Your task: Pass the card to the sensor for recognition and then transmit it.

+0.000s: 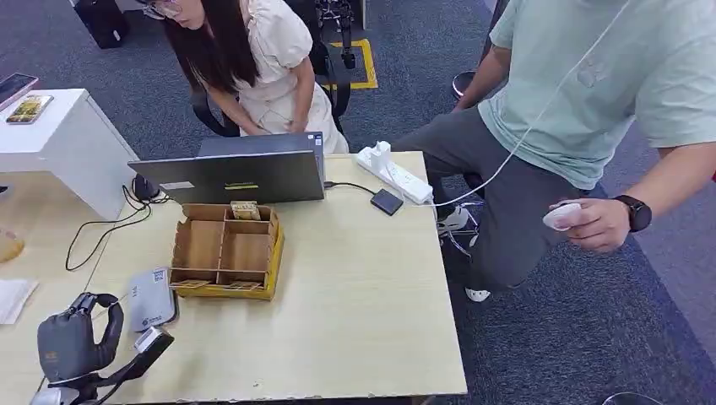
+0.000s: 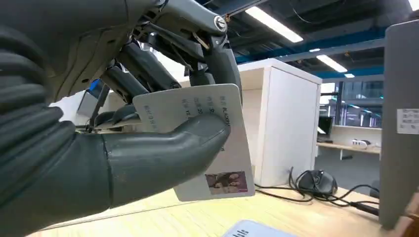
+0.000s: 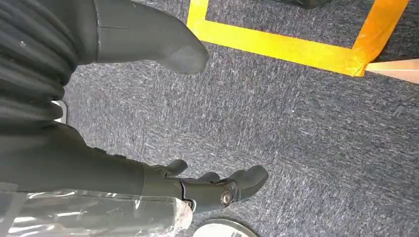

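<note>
My left hand (image 1: 80,342) is at the table's near left corner and pinches a white card (image 2: 202,140) between thumb and fingers. The card has printed text and a small photo at one corner; it stands roughly upright just above the tabletop. From the head view the card (image 1: 152,340) shows edge-on beside the thumb. A grey flat sensor pad (image 1: 152,299) with a QR label lies on the table just beyond the hand. My right hand (image 3: 148,98) hangs over dark carpet, its fingers spread, holding nothing.
A yellow-edged cardboard organiser (image 1: 225,251) sits mid-table, a laptop (image 1: 228,175) behind it with a mouse (image 2: 318,181) and cables. A white cabinet (image 1: 63,143) stands at left. One person sits behind the laptop; another (image 1: 583,110) sits at right holding a small white device.
</note>
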